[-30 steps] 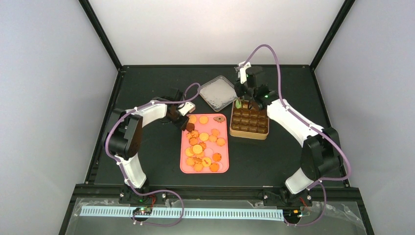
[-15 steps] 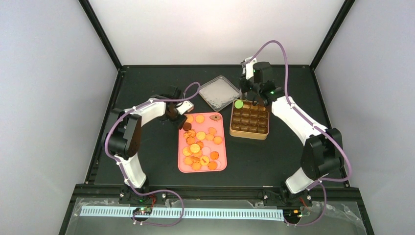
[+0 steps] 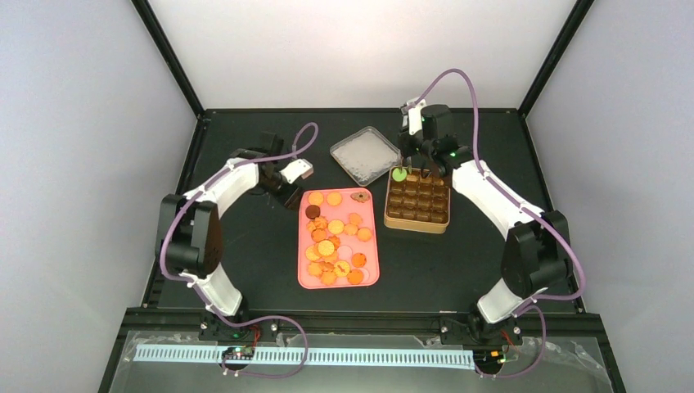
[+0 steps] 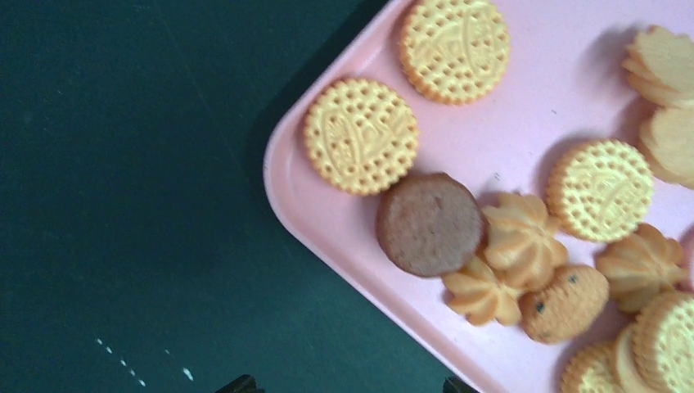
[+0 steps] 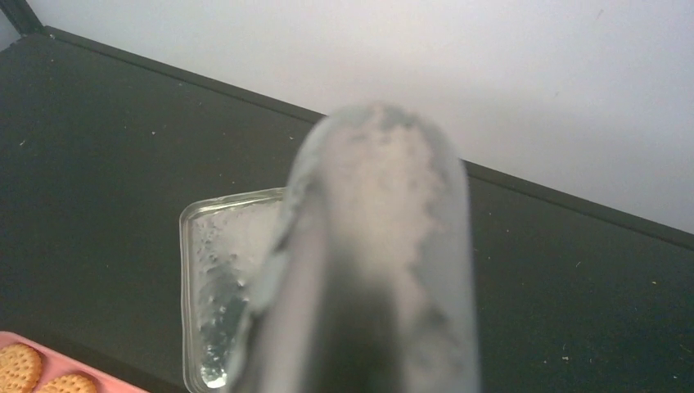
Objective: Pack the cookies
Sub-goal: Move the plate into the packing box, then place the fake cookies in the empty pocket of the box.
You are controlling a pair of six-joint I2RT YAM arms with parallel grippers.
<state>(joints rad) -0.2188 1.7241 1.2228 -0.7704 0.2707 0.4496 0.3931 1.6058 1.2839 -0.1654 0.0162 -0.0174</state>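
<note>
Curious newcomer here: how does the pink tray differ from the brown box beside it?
The pink tray is flat and undivided, with cookies lying loose; the brown box is split into a grid of compartments. The tray is longer than the box. Both are rectangular and sit on the black table.
</note>
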